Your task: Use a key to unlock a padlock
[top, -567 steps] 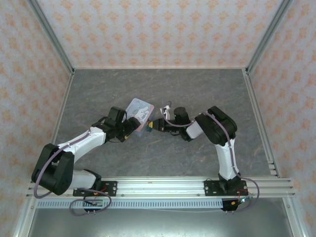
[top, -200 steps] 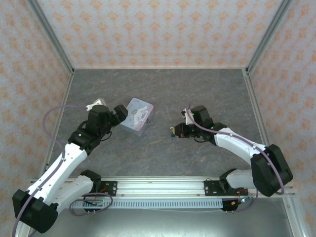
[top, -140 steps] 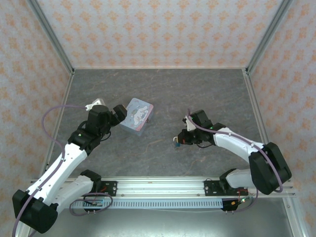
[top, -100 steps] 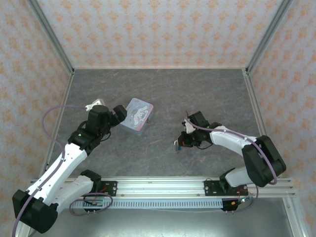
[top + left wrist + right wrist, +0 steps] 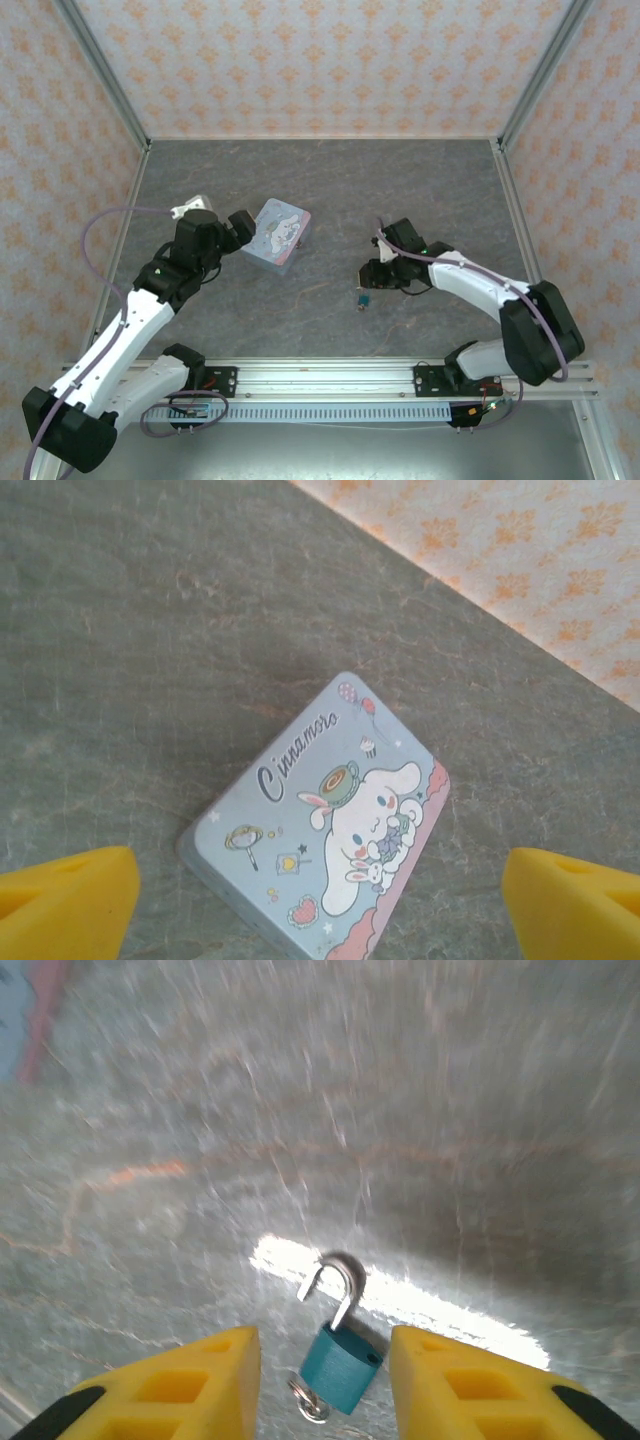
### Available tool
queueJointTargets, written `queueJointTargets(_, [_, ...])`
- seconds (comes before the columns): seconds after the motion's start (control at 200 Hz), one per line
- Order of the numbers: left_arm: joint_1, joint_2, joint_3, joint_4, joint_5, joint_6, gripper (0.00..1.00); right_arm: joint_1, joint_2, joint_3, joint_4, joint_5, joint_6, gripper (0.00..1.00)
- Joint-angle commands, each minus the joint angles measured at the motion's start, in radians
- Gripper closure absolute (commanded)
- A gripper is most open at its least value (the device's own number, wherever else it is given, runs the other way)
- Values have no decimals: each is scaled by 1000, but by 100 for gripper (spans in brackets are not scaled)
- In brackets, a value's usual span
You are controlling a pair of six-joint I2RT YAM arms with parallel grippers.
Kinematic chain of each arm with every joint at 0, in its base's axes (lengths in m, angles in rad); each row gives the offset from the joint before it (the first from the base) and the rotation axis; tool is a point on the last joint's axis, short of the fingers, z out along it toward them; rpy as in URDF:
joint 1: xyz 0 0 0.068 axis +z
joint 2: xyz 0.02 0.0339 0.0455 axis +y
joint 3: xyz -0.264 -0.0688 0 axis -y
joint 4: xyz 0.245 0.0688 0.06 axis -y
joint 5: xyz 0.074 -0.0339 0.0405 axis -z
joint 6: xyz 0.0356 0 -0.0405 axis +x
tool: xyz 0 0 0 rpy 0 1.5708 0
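Since half a second ago, the right pincer [image 5: 374, 274] has been drawn back a little toward the far edge, and the tiny teal-blue metal padlock [image 5: 362, 298] has been left lying on the grey stone-patterned bench [image 5: 330, 180]. Seen from the right wrist, this pincer [image 5: 320, 1350] is held partly open with nothing gripped. The padlock [image 5: 340, 1365] is seen between its yellow fingers [image 5: 215, 1380], resting on the bench surface. Its curved silver shackle [image 5: 335, 1280] is swung out with one end free, and a small silvery piece [image 5: 308, 1405] is seen at the body's lower end. What that piece is cannot be told.

The padlock is placed right of the bench's middle, nearer the near edge than the far one.

The left pincer [image 5: 243, 226] is spread wide and empty. It is held just beside the pastel blue-and-pink square tin with a cartoon dog [image 5: 280, 233], which lies flat left of the bench's middle. The tin [image 5: 330, 850] is seen lid up between the yellow fingertips [image 5: 65, 900], untouched.
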Motion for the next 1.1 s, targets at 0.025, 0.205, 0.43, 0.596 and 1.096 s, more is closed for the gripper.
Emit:
queueJointTargets(0.025, [5,-40,58,-18,-92,116,6,-1,-119,90,-86,212,-92,47])
queueJointTargets(0.205, [6,-97,41,66,-208,271,8,-3,-273,71,9,467,-171,22])
queueJointTargets(0.43, [7,-179,-84,252,-317,482,4,-85,-451,-106,269,643,-214,1])
queueJointTargets(0.596, [41,-142,-174,308,-430,533,3,-264,-504,-260,436,621,-184,1])
queueJointTargets(1.096, [162,105,-393,686,-399,546,3,-497,-177,-458,975,448,-175,1])
